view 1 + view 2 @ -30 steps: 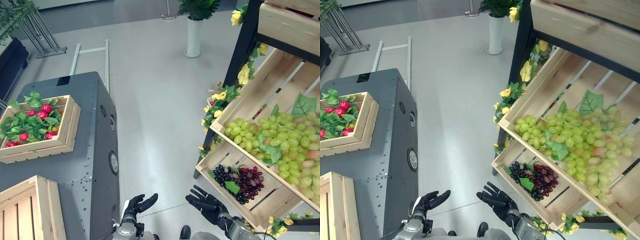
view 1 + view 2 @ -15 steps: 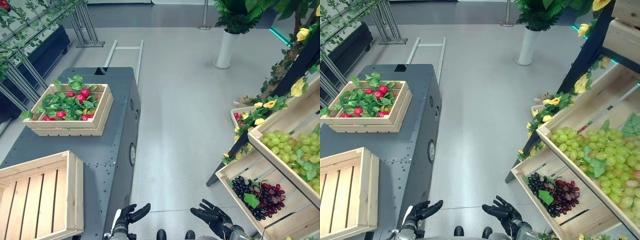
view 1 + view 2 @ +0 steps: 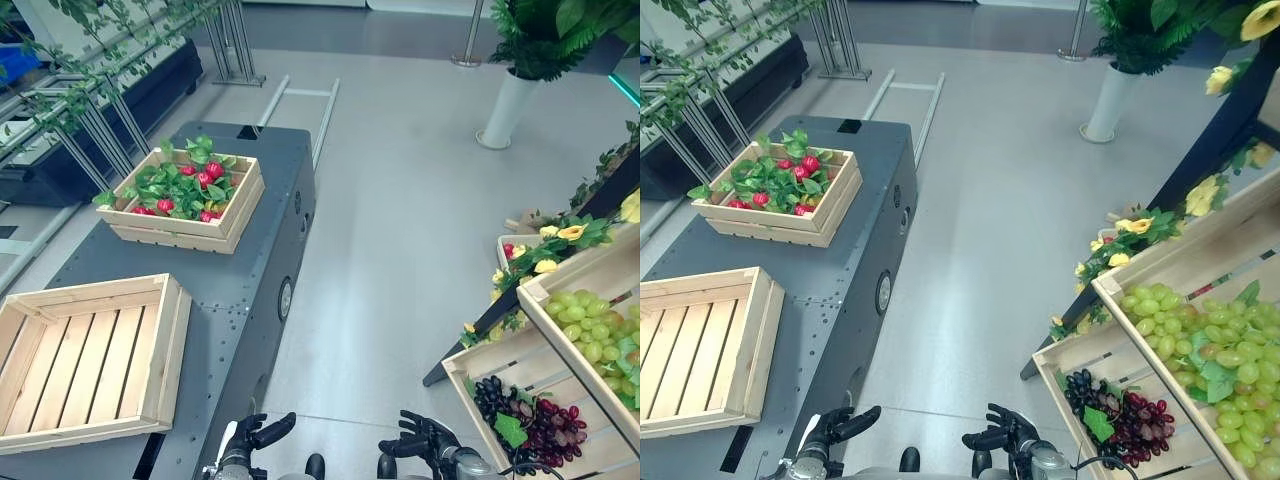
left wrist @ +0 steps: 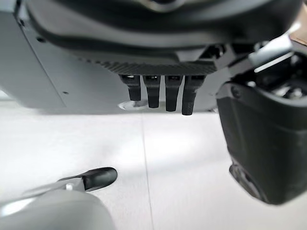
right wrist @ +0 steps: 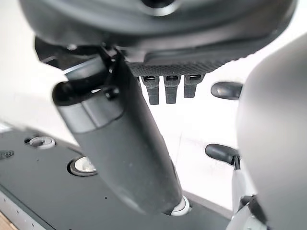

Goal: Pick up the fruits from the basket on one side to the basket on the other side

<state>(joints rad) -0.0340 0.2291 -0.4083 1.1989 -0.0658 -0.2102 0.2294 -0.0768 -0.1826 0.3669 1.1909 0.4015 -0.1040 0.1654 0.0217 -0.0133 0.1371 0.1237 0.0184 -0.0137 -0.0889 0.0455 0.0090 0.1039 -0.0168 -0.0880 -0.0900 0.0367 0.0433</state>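
Two Crates Swung Into Full View as the Robot Turned Left

Both robot hands hung low and empty: the left robot hand [image 3: 258, 440] and the right robot hand [image 3: 425, 447] had their fingers loosely spread, holding nothing, much as they had a second before. What changed was the look of the scene. The whole view had swept leftward, so the camera moved, not the goods. The dark grey surface [image 3: 250, 250] now sat more fully in view on the left, while the slanted shelf crates on the right slid toward the edge.

On that surface, the far wooden crate [image 3: 225, 218] held small red fruits [image 3: 205, 178] among green leaves. The near wooden crate [image 3: 90, 355] showed bare slats, with no fruit that I could see. On the right, the dark grape bunches [image 3: 530, 415] lay in the lower shelf crate, and the green grapes [image 3: 595, 330] in the one above.

To my eye, the turn brought both surface crates within the robot's sight; which fruit it meant to carry, I could not tell.
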